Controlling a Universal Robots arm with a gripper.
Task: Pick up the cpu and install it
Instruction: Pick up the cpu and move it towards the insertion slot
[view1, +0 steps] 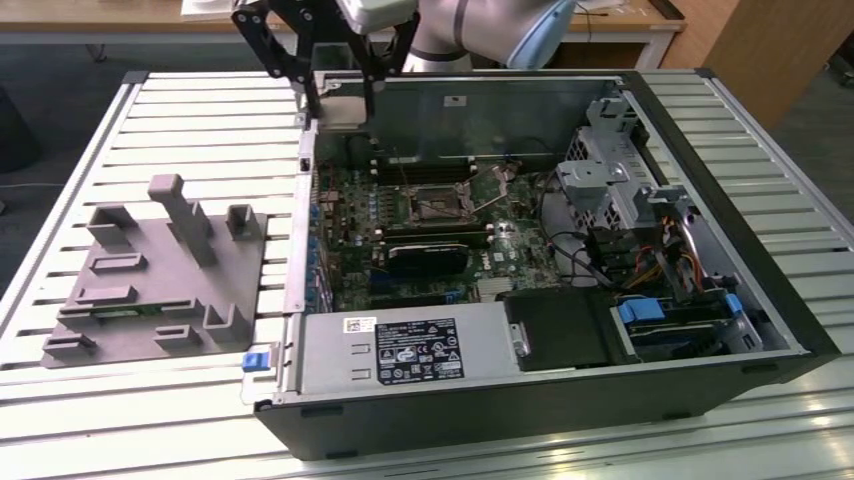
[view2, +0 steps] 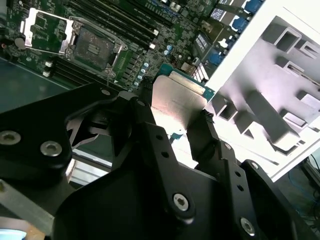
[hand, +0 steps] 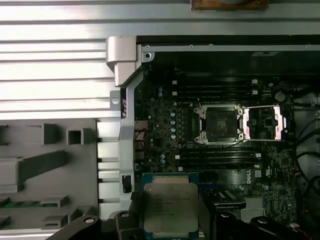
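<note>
cpu (hand: 170, 207) clamped in gripper (hand: 171, 216), over computer case (view1: 534, 425)

The setting was a robotics lab or electronics workshop. An open desktop computer case (view1: 534, 425) lay on its side on a slatted aluminium workbench (view1: 200, 120), with its green motherboard (view1: 527, 250) exposed. A grey moulded fixture tray (view1: 247, 265) sat beside it. A robot arm (view1: 481, 30) and wooden-topped desks (view1: 80, 20) stood behind.

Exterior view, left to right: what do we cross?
Grey studded tray → hand, shut on the cpu → board socket → metal drive cage.
</note>
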